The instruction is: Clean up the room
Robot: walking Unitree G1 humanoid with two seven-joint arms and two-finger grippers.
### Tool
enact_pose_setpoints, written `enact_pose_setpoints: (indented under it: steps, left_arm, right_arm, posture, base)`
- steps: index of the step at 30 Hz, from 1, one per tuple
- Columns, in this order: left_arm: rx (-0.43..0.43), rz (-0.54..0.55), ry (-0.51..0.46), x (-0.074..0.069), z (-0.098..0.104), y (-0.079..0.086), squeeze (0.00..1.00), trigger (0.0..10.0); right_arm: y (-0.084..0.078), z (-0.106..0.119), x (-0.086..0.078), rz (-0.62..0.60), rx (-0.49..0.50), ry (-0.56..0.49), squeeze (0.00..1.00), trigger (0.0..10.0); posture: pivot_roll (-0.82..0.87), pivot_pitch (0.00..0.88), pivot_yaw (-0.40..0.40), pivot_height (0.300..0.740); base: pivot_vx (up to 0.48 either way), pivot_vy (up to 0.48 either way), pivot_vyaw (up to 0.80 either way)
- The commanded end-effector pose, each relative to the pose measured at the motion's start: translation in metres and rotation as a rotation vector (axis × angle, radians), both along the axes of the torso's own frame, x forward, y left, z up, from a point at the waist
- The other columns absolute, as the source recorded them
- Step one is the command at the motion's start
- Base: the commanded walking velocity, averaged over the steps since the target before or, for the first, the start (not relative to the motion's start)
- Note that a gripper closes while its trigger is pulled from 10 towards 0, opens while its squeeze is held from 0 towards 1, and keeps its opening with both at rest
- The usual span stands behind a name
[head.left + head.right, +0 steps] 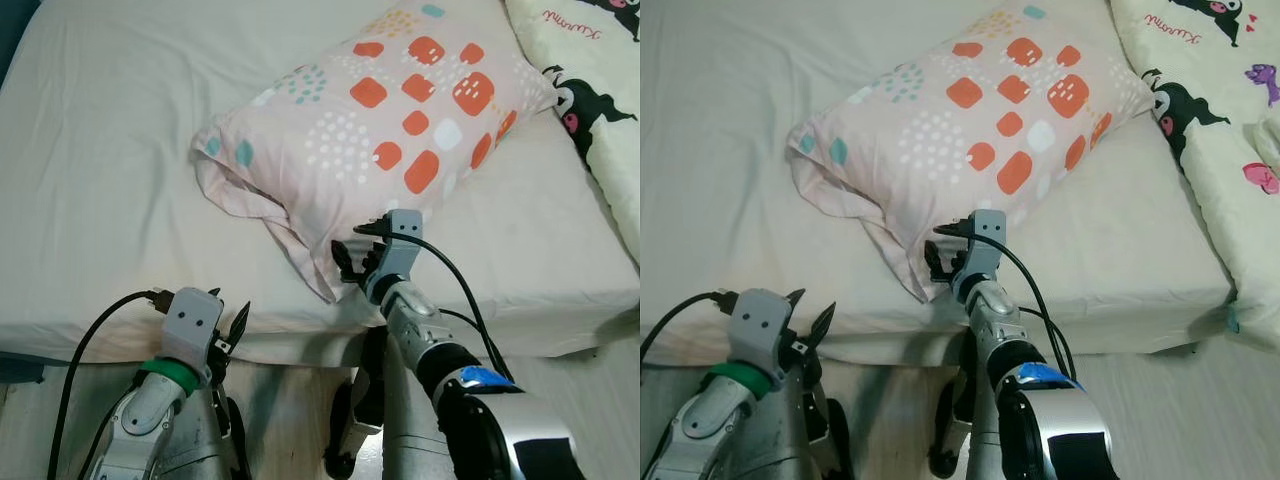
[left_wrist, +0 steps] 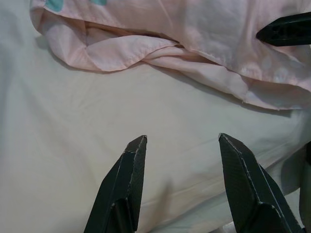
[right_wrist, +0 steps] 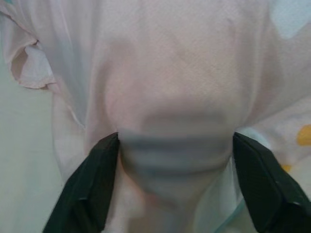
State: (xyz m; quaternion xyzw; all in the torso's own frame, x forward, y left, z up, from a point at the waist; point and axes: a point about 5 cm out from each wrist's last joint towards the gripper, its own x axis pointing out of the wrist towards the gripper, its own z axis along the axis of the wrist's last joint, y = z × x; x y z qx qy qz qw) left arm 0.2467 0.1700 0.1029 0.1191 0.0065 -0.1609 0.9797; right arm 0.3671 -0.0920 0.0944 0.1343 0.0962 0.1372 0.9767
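A pink pillow (image 1: 380, 110) with orange, white and teal patches lies slanted on the white bed (image 1: 100, 200). Its loose open end points toward the bed's near edge. My right gripper (image 1: 362, 250) is at the pillow's near lower edge. In the right wrist view its fingers (image 3: 87, 184) stand open and wide apart, with a bulge of the pillow (image 3: 175, 73) between them. My left gripper (image 1: 228, 330) hovers open at the bed's near edge, left of the pillow's loose flap (image 2: 146, 53), holding nothing.
A white quilt (image 1: 590, 90) printed with cartoon figures lies along the right side of the bed. Pale wooden floor (image 1: 1160, 400) shows beyond the mattress's near right corner. A black cable (image 1: 90, 340) loops off my left wrist.
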Motion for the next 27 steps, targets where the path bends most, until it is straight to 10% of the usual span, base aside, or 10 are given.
enact_pose_setpoints:
  steps: [1, 27]
  left_arm:
    - [0.016, -0.009, 0.043, -0.005, -0.006, -0.001, 0.00, 10.0]
    - [0.016, 0.024, 0.041, 0.011, -0.006, -0.007, 0.00, 10.0]
  right_arm:
    - [0.002, -0.013, -0.007, 0.018, 0.010, 0.061, 0.00, 0.0]
    - [-0.027, -0.018, -0.006, 0.019, -0.180, 0.081, 0.00, 0.0]
  posture:
    - [0.25, 0.387, -0.049, 0.552]
    - [0.20, 0.331, -0.068, 0.552]
  base:
    - [0.000, 0.000, 0.00]
    - [0.000, 0.000, 0.00]
